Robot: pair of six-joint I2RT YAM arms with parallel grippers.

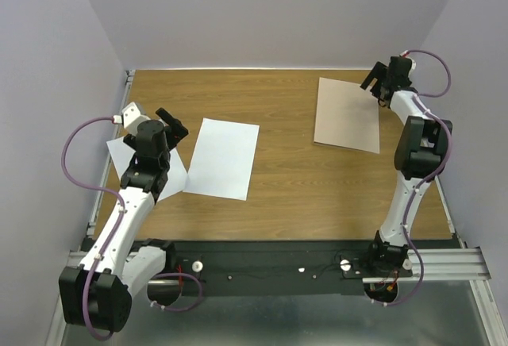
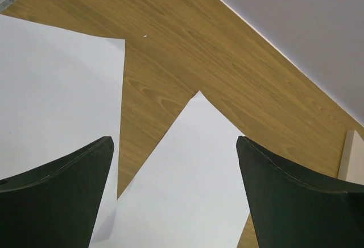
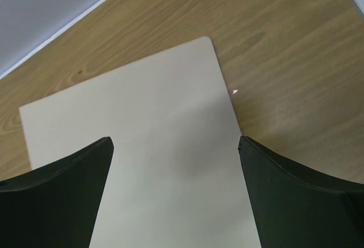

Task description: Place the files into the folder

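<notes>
Both sets of jaws wide, nothing held. Your left gripper (image 1: 171, 126) hangs over the files (image 1: 222, 158), flat at the table's (image 1: 294, 171) left, the clearer one's long axis near-to-far. The folder (image 1: 347, 114) lies far right under your right gripper (image 1: 376, 77) and looks closed.

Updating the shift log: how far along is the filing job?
Nothing is done yet: the folder lies flat and seemingly closed at right, both white sheets outside it. In hand, nothing: left tool hangs open over the sheets, right tool open over the folder. Left: open it, move both sheets in.
</notes>
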